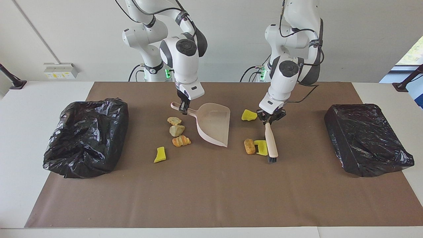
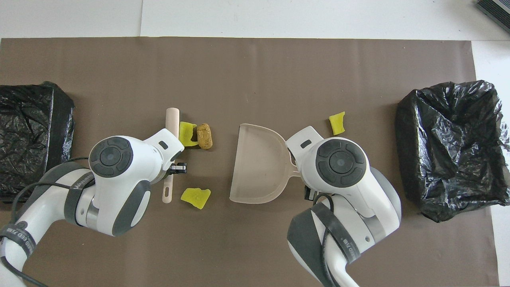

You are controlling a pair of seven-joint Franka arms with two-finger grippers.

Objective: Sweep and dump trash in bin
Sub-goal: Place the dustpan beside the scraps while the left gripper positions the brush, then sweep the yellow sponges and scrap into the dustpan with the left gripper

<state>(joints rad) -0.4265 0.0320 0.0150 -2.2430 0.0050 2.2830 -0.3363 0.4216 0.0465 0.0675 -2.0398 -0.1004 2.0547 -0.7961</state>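
Right gripper [image 1: 183, 109] pinches the pink dustpan [image 1: 214, 127] handle, pan tipped on edge mid-mat. Left gripper [image 1: 271, 118] clamps the wooden brush [image 1: 271, 143], bristles on the brown mat [image 1: 211, 191], touching a yellow bit [image 1: 261, 147] beside an orange-brown lump [image 1: 249, 146]. Other trash: yellow piece [image 1: 248, 115], three lumps [image 1: 176, 131] and a yellow chunk [image 1: 160, 154] near the open black-lined bin [image 1: 86, 135]. Arm lettering unreadable.

A: What do the arms look like?
B: Both are white and round, with dark grey bands and round grey caps at the bends.
A: Any wires?
B: Thin black cables loop along them, and small green lights glow near the bottoms.
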